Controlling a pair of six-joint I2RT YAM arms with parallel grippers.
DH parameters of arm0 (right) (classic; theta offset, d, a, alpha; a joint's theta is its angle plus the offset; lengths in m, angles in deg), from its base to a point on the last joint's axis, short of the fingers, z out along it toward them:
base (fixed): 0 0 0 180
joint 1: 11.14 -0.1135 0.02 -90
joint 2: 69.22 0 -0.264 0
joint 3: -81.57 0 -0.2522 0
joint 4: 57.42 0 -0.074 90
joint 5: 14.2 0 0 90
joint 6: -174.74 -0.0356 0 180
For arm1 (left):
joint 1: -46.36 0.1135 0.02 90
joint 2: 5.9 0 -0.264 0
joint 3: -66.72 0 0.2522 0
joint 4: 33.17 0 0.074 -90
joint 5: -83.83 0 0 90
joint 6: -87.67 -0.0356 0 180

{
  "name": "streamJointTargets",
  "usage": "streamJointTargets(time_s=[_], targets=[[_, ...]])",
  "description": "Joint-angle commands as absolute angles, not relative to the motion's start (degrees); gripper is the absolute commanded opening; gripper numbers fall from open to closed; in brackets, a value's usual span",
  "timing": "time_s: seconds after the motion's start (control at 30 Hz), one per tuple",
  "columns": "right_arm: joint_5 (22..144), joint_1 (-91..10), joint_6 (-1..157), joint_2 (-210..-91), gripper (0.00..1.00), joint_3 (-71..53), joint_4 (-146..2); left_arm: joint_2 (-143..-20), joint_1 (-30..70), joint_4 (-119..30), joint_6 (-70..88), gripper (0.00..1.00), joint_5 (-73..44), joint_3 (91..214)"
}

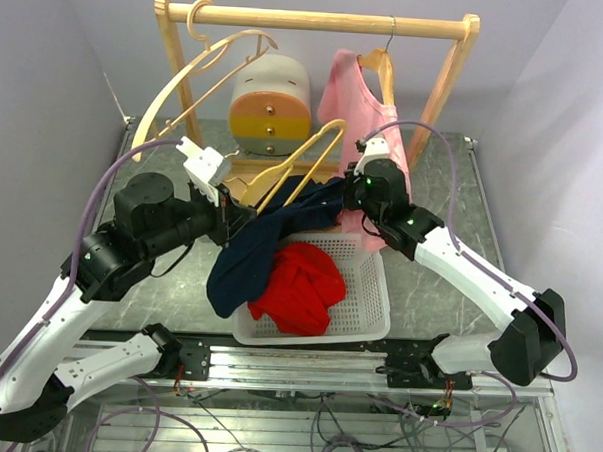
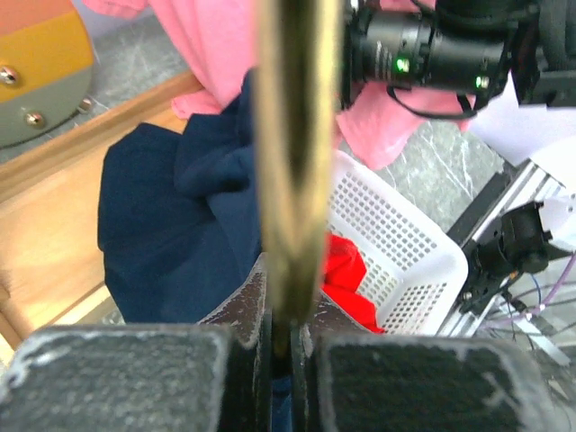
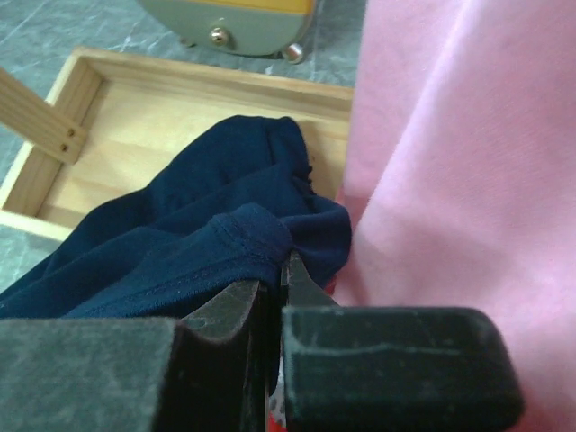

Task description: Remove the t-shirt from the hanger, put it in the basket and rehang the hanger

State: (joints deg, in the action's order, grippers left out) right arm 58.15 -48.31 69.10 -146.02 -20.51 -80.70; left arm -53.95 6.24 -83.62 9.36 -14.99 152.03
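Clamping the wooden hanger (image 2: 292,135), the left end effector (image 2: 283,335) is closed on its bar. The right end effector (image 3: 274,290) pinches the navy t-shirt (image 1: 245,259), which stretches between both end effectors and drapes over the white basket (image 1: 371,281) beside a red garment (image 1: 301,286).

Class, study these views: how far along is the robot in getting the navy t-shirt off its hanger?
Done: the hanger is off the rail, clamped in the left gripper. In hand: the right gripper pinches an edge of the navy t-shirt, its bulk draped over the white basket. Left: whether the last cloth has cleared the hanger is unclear; then release it.
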Motion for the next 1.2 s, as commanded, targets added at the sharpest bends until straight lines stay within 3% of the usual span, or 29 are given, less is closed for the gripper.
streamJointTargets(time_s=[0.0,0.27,0.47,0.53,0.67,0.93,1.0,1.17], targets=[[62.79,-49.92,70.32,-143.2,0.0,-22.12,-76.97,-54.59,6.06,-78.32,11.48,0.07,-9.94,156.15],[61.46,-64.98,74.71,-140.63,0.0,-18.18,-77.83,-62.4,6.06,-76.62,13.08,0.07,-2.91,160.59],[64.21,-69.04,73.85,-135.99,0.0,-20.42,-75.13,-66.17,6.02,-74.14,14.68,0.07,-3.4,159.42],[64.75,-69.06,73.88,-134.77,0.07,-21.56,-74.47,-66.69,6.02,-72.95,15.21,0.07,-3.26,158.79],[66.91,-69.12,73.89,-132.95,0.34,-24.25,-72.71,-68.2,6.02,-71.5,15.8,0.07,-1.68,158.73],[73.97,-69.08,71.56,-132.51,0.64,-30.0,-66.58,-72.69,6.01,-68.57,16.77,0.07,-3.1,160.04],[75.77,-69.12,71.35,-132.71,0.76,-30.78,-65.06,-73.23,6.01,-67.84,17.0,0.07,-3.51,160.07],[75.76,-69.11,71.77,-135.41,0.81,-30.5,-65.2,-73.58,6.02,-67.09,17.55,0.07,-4.75,160.27]])
